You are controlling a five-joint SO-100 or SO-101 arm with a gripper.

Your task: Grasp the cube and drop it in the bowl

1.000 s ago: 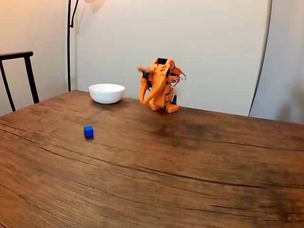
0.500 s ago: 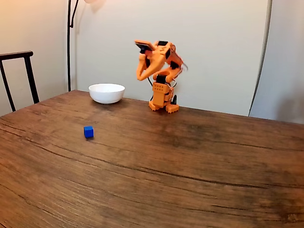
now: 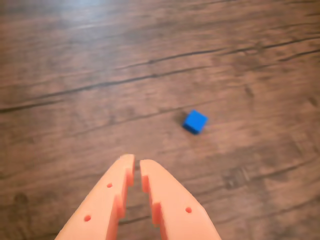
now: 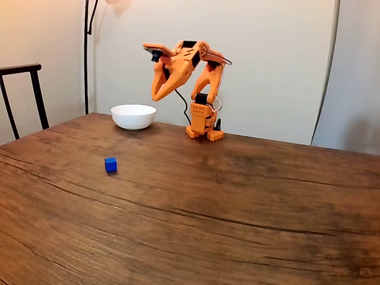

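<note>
We have unfolded from the tucked pose of a second ago: the arm, which sat bunched low over its base, now stands raised and stretched forward, with the tool [image 4: 157,95] hanging high in the air and angled down toward the tabletop [image 4: 237,196]. In the fixed view it hovers above and just right of the bowl [image 4: 133,116], well clear of the wood.

In the wrist view our tool [image 3: 137,165] shows its two orange fingers nearly together, only a thin slit between the tips, and nothing held between them. The cube [image 3: 195,121] lies ahead of the tips and off to the right in that view, well apart from them.

The cube [image 4: 110,164] has not moved. It rests flat on the bare tabletop, nearer the camera than the bowl and a little to its left in the fixed view, with open wood all around it.

We judge this to be the very start of the reach: the cube is now in sight of the wrist camera. Ahead of us lie swinging toward it, spreading the fingers, and descending before any grasp.
</note>
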